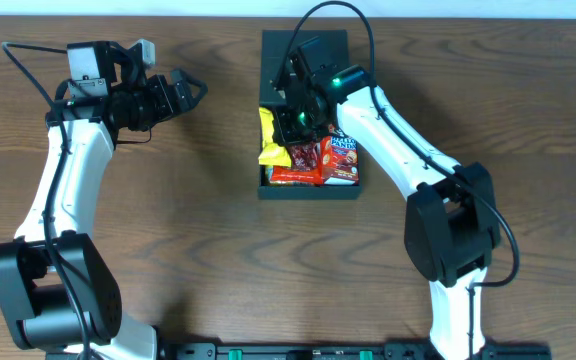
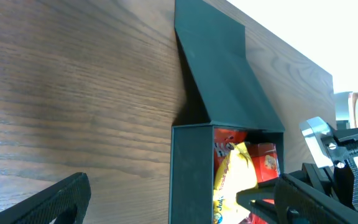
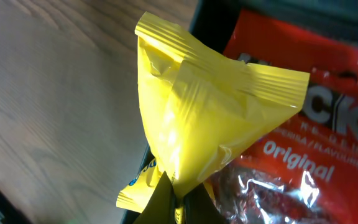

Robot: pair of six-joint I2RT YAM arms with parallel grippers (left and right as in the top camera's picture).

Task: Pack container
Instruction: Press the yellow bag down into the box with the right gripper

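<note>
Far left, I see the left gripper (image 1: 190,95) above the bare table (image 1: 168,220), its jaws spread wide with nothing between them — a broad stretch of free wood separates it from the container (image 1: 308,190). The container sits mid-table toward the far edge, with its flap lid (image 1: 306,45) open and red packets (image 1: 313,165) inside. The right gripper (image 1: 293,120) is over its left wall, pinching a yellow packet (image 1: 270,140) right at that wall.

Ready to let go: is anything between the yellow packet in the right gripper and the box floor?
No lid: the flap stands open. But the yellow packet, pinched by the right gripper, straddles the container's left wall, and a red packet lies beside it inside.
</note>
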